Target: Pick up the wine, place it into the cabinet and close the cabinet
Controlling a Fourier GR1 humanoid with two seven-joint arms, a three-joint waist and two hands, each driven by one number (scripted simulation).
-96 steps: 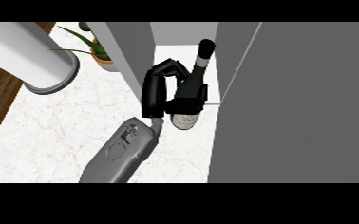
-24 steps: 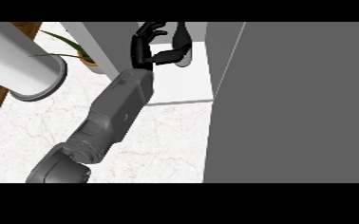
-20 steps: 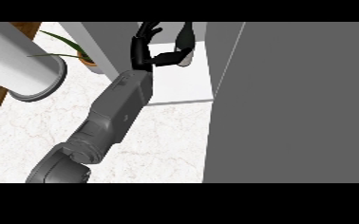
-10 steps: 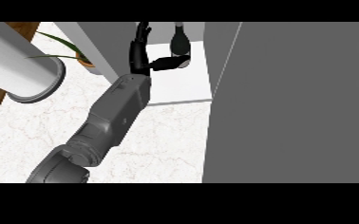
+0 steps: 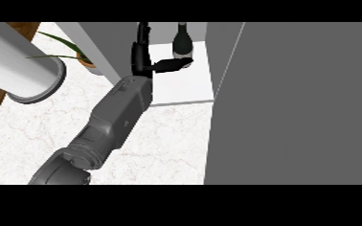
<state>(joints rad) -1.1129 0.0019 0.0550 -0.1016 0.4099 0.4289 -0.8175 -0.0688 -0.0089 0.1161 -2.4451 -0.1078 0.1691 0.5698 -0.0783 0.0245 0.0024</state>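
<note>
A dark wine bottle (image 5: 182, 40) with a pale label stands upright on the white floor of the open cabinet (image 5: 185, 87), near its back. My left hand (image 5: 142, 57) is just left of the bottle, at the cabinet's left wall. Its fingers point straight up and away from the bottle, and only the thumb reaches right toward the bottle's lower part. The hand is open and holds nothing. My grey forearm runs in from the lower left across the counter. My right hand does not show.
The cabinet's big grey door (image 5: 297, 100) stands open and fills the right side. A potted plant (image 5: 71, 53) and a thick white cylinder (image 5: 28, 72) are at the left. White marble counter (image 5: 170, 143) lies in front of the cabinet.
My left hand's fingers have uncurled from the bottle and straightened, shifting slightly left. The bottle now stands by itself in the cabinet; 4.8 s ago it was held over the counter.
</note>
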